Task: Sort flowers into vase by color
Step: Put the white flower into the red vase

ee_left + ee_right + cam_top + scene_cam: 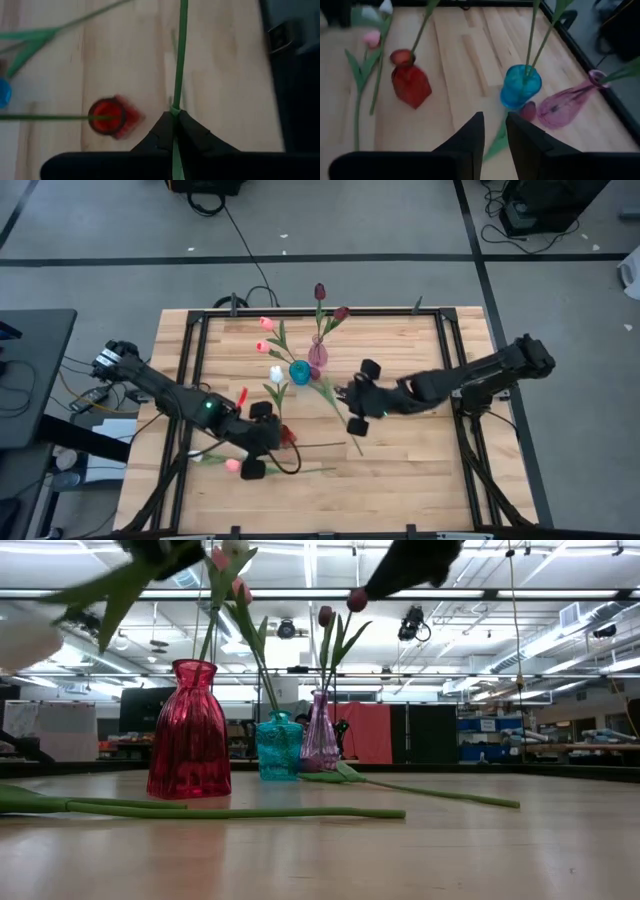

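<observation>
Looking down from overhead: left gripper (262,438) sits at the tabletop's (420,480) left front, just beside the red vase (285,436), with loose stems around it. Right gripper (358,402) hangs right of centre, near the blue vase (299,371) and the purple vase (318,354). Maroon tulips (320,291) stand in the purple one; pink tulips (266,323) and a white tulip (276,374) sit by the blue one.

Low view: three vases in a row, red vase (190,730) nearest. Three green stems (250,812) lie flat on the wood. Workshop behind: ceiling lights, a red curtain (365,732), shelving.

Left wrist view: jaws clenched on a thin green stem (180,55), the red vase mouth (106,116) just beside the tips. Another stem already sits in that mouth.

Right wrist view: jaws slightly parted, grasping nothing. A maroon head (528,111) lies on the wood between blue and purple vases.

Risks, my read:
- Narrow red vase neck; a stem coming in off-axis would catch the rim and tip the vase.
- Thin stem could pivot or slip in the jaws.
- Right arm's descent near the blue vase could knock it over.

Surface: pale wood planks, dark frame around.
</observation>
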Available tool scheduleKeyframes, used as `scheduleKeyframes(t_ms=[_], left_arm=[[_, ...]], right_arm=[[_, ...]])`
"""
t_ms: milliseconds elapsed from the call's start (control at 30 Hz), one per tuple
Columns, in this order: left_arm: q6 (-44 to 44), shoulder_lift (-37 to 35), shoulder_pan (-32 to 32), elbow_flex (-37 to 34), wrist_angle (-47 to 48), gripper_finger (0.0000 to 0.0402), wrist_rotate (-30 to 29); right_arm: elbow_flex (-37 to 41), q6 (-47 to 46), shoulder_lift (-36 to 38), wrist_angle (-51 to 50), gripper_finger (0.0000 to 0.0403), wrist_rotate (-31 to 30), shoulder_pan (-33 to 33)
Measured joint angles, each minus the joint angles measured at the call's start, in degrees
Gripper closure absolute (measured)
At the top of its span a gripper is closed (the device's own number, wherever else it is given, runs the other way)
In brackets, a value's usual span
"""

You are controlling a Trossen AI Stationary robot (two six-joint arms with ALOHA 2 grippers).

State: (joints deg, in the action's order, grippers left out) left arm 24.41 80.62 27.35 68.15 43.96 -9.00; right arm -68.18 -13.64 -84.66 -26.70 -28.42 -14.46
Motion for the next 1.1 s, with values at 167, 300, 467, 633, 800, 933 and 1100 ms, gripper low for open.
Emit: scheduleKeyframes(t_ms=[167,300,467,633,800,933,1100], left_arm=[[1.6,0.0,-1.1,5.2,0.1,0.0386,0.0],[0.9,0.0,-3.1,9.8,-0.1,0.0385,-0.1],[-2.4,-0.1,-8.1,14.2,-1.0,0.0385,2.7],[-3.2,0.7,-14.2,15.5,-1.5,0.0385,9.6],[-0.8,0.8,-19.4,15.5,-2.7,0.0386,13.9],[0.7,0.8,-22.1,15.6,-4.5,0.0386,14.8],[1.7,1.9,-23.3,15.6,-9.4,0.0386,17.7]], right_arm=[[0.0,1.7,0.4,-3.2,0.032,-13.0,-9.4],[0.0,3.3,-1.4,-3.5,0.0326,-19.5,-14.9],[0.0,7.9,-3.0,0.6,0.0332,-26.3,-18.8],[0.0,24.9,-3.4,15.7,0.0342,-29.1,-19.6],[0.0,47.4,-3.5,25.5,0.033,-28.5,-19.6],[-0.1,57.9,-3.5,27.7,0.0292,-30.3,-19.3],[0.0,70.6,-4.5,31.9,0.0242,-33.3,-17.3]])
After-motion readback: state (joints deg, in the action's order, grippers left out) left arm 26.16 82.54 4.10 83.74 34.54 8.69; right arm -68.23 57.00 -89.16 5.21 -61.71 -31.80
